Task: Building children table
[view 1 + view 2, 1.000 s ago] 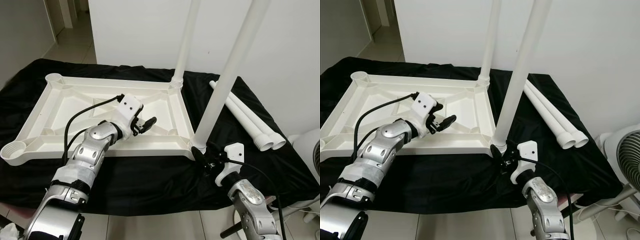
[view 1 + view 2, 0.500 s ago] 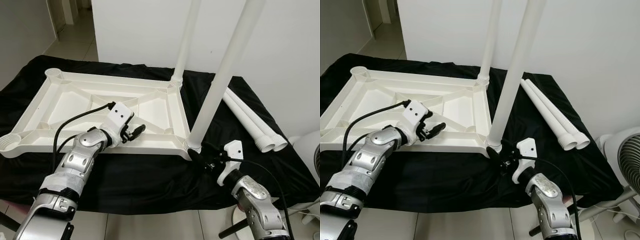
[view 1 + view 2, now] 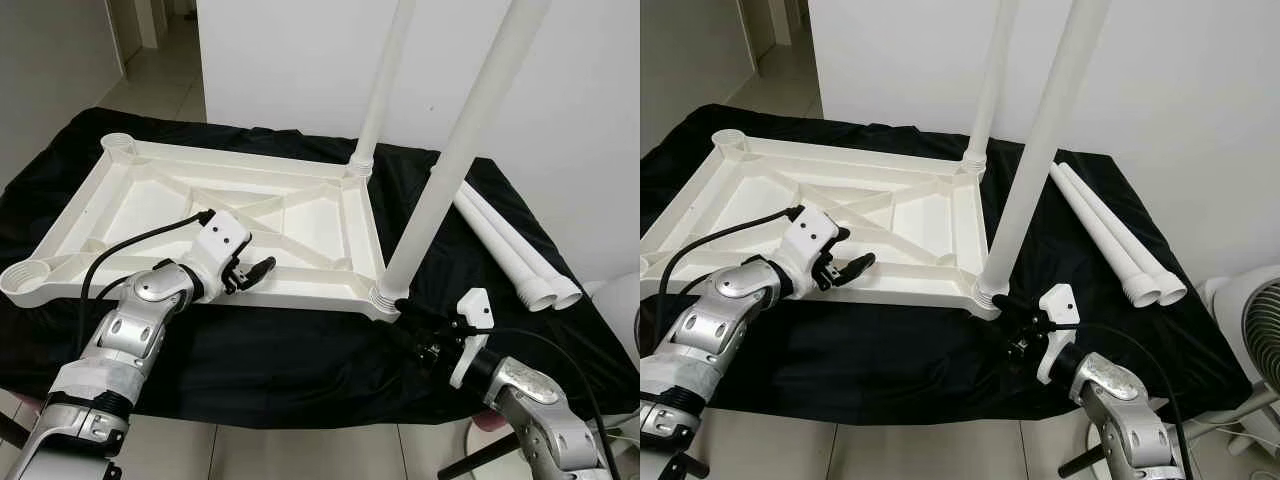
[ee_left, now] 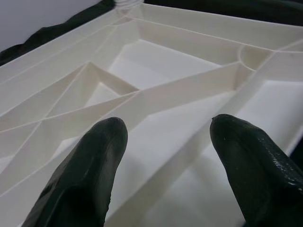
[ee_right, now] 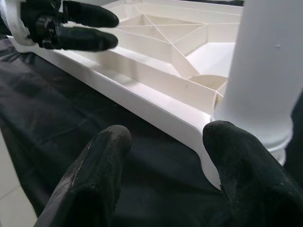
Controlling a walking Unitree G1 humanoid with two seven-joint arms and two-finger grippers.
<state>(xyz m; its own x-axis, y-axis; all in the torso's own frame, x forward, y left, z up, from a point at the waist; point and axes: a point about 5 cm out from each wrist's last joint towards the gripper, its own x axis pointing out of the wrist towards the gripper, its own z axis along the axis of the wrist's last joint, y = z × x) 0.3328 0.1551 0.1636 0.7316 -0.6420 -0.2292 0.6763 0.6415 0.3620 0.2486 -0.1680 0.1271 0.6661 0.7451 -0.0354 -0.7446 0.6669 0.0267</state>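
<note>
Left arm bent forward, left gripper [image 3: 258, 270] hovering over the near rail of the upturned white tabletop [image 3: 150, 200], fingers parted, empty. Right arm reaching in low, right gripper [image 3: 408, 322] spread wide and empty, just short of the near upright leg [image 3: 450, 170] screwed into the corner ahead.

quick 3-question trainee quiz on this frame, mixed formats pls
1. True or false: two legs stand upright in the table top.
2. The loose legs lie on the table top's: A) robot-left side, B) robot-right side?
3. Is the left end effector gripping anything?

Key:
1. True: near leg and far leg.
2. B.
3. No; open over the table top's near rim. The right end effector is open too, by the near leg's base.
</note>
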